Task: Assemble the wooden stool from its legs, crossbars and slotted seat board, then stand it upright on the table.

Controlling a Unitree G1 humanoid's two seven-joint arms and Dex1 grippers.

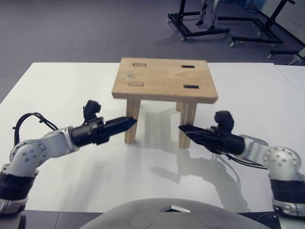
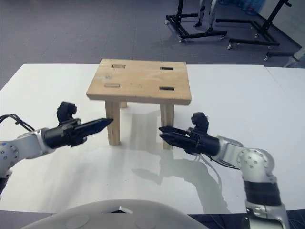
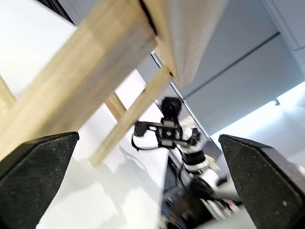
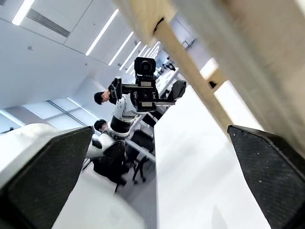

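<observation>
Bright ceiling strips (image 4: pixel 102 31) light the white table (image 1: pixel 57 86) evenly, leaving soft grey shadows beneath and before the stool (image 1: pixel 164 78).

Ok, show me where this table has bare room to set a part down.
Bare table lies wide to the left and right of the stool, and along the near edge. It is crowded at the stool's front, where the left gripper and right gripper sit.
</observation>
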